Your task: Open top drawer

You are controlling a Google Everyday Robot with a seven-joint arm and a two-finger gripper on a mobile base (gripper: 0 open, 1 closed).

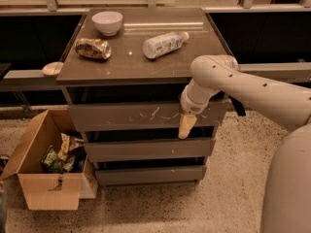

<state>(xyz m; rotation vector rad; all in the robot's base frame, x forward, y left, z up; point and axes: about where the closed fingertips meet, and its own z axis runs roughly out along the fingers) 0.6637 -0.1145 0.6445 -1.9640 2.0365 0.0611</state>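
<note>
The top drawer (121, 116) is the wide grey-brown front just under the cabinet top, with white scratch marks right of its middle. It sits closed, in line with the two narrower fronts below. My gripper (186, 126) hangs from the pale arm that reaches in from the right. It points down in front of the drawer's right part, just right of the scratches, and its yellowish tip reaches the drawer's lower edge.
On the cabinet top (126, 67) stand a white bowl (107, 22), a crumpled brown can (93, 48) and a lying plastic bottle (164, 43). An open cardboard box (46, 164) with wrappers stands on the floor at the left. The middle drawer (146, 149) and bottom drawer (146, 174) are shut.
</note>
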